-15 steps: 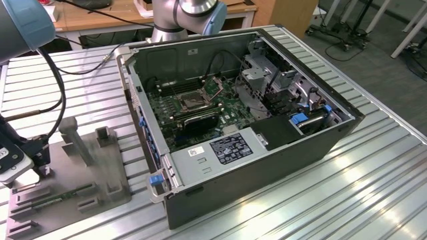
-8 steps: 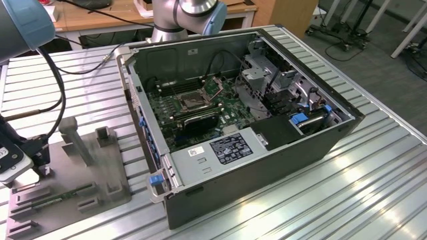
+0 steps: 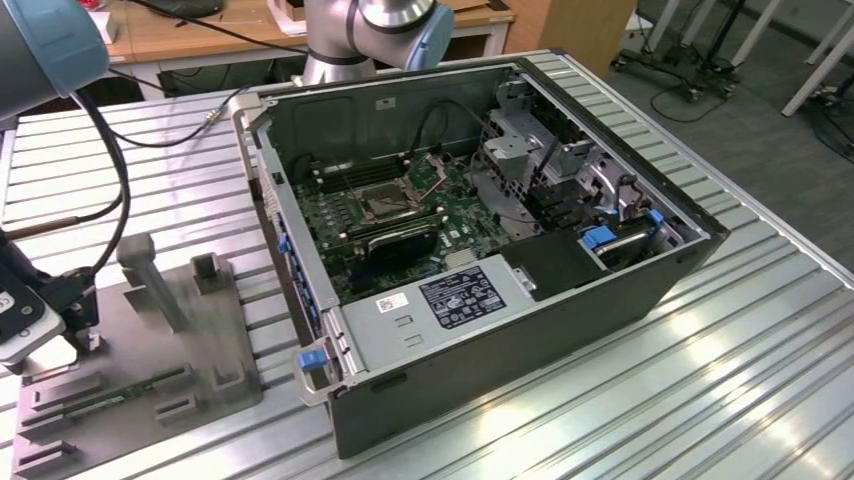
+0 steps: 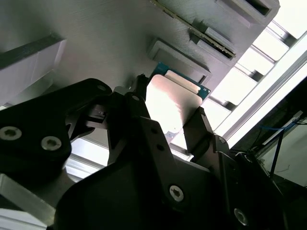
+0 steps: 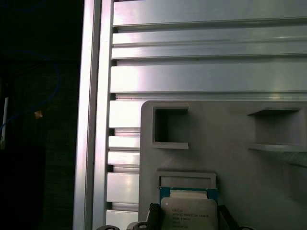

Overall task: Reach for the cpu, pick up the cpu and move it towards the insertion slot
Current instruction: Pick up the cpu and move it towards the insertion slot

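Over the grey tray [image 5: 240, 153], the gripper [image 4: 169, 103] is pinching the cpu [image 5: 188, 213] by opposite edges, jaws closed on it. Thin hold is risking a slip, with the insertion slot [image 3: 383, 203] well apart.

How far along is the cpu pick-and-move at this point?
Done: the reach. The black gripper brackets the silvery-beige square cpu, fingers against two opposite edges, over the grey plastic tray. In hand: the pickup. Left: the move to the metal-framed square insertion slot on the green motherboard.
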Controlling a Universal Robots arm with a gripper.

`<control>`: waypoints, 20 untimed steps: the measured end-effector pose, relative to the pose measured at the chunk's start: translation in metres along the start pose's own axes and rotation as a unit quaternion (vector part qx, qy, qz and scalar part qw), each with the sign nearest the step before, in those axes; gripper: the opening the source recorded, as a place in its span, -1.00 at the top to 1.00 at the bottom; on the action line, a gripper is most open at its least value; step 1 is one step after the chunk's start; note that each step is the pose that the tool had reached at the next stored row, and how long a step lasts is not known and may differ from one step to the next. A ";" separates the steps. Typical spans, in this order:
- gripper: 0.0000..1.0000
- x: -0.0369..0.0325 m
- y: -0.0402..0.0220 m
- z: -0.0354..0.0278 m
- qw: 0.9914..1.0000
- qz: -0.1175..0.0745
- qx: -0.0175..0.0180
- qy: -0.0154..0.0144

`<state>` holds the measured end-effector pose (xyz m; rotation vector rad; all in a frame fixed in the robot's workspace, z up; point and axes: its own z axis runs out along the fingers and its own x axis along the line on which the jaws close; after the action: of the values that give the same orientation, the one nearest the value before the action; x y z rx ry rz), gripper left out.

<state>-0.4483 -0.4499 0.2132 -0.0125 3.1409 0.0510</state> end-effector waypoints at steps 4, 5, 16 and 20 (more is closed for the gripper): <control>-0.09 0.0001 0.0000 -0.0012 1.000 0.000 0.000 0.000; -0.09 0.0001 0.0000 -0.0015 1.000 0.000 0.000 0.000; -0.09 0.0000 0.0002 -0.0058 1.000 0.000 0.000 0.000; -0.09 0.0000 0.0002 -0.0074 1.000 0.000 0.000 0.000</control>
<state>-0.4484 -0.4499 0.2207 -0.0125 3.1410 0.0509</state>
